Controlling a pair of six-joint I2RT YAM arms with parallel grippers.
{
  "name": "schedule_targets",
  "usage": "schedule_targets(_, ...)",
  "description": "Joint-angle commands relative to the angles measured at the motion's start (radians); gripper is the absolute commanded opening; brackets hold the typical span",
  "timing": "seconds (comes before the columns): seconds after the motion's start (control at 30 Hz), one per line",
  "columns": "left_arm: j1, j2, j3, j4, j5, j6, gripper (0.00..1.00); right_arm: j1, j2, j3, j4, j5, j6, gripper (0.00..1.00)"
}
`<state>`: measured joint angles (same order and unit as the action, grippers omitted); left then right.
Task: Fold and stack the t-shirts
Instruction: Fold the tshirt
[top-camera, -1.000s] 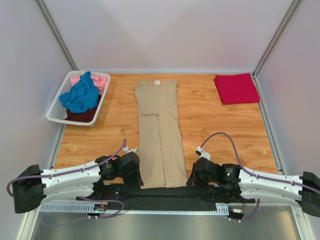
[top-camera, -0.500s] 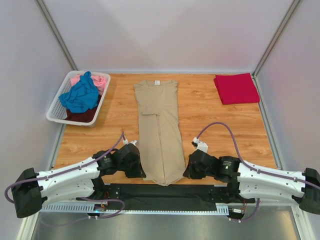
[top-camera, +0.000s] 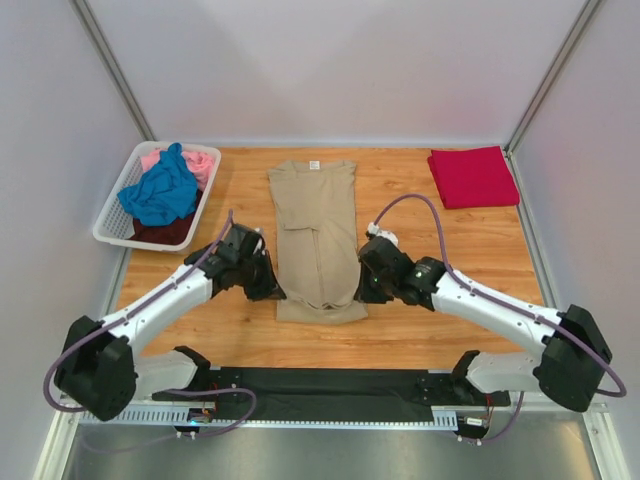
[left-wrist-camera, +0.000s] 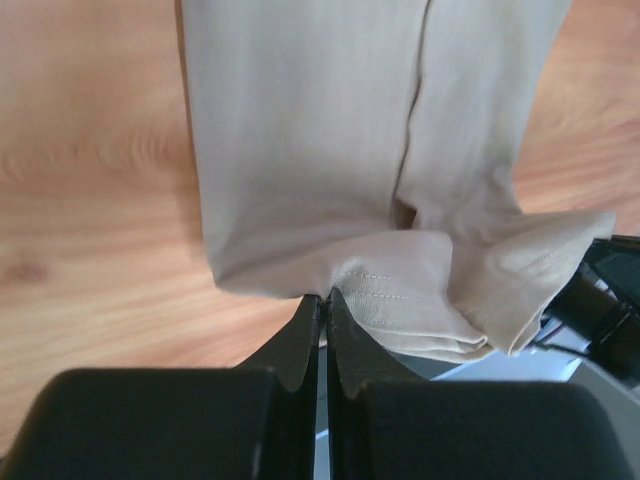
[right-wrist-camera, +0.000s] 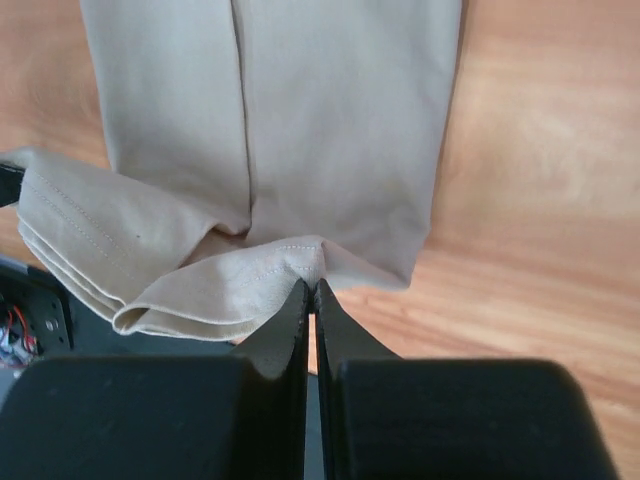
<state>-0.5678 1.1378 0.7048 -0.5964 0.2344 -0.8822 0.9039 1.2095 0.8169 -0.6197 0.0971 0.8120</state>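
The tan t-shirt (top-camera: 318, 225) lies folded lengthwise in a narrow strip at the table's middle, collar at the far end. My left gripper (top-camera: 272, 292) is shut on its hem at the left corner (left-wrist-camera: 325, 292). My right gripper (top-camera: 358, 294) is shut on the hem at the right corner (right-wrist-camera: 311, 282). Both hold the hem lifted and doubled over the shirt's lower part. The crimson red t-shirt (top-camera: 472, 176) lies folded at the far right. The blue t-shirt (top-camera: 160, 190), the pink t-shirt (top-camera: 198, 161) and a dark t-shirt (top-camera: 163, 232) are crumpled in the basket.
The white lattice basket (top-camera: 112, 228) stands at the far left corner. Grey walls close the table on three sides. A black strip (top-camera: 320, 385) runs along the near edge between the arm bases. Bare wood (top-camera: 420, 225) lies between the tan and red shirts.
Both grippers have moved away from the near edge toward the table's middle, carrying the tan shirt's hem up and over, so the shirt now looks shorter.
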Motion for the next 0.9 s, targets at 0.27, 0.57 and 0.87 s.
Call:
schedule_targets(0.27,0.244,0.382,0.349,0.055,0.204,0.172,0.00,-0.246,0.365,0.369,0.094,-0.082,-0.287,0.00)
schedule_targets(0.57,0.315,0.618,0.591,0.021,0.237,0.204,0.00,-0.350,0.602,0.599,0.041,-0.177,-0.367,0.00)
schedule_targets(0.87,0.339,0.743,0.683,0.006,0.227,0.209,0.00,-0.424,0.666,0.671,0.023,-0.224,-0.399,0.00)
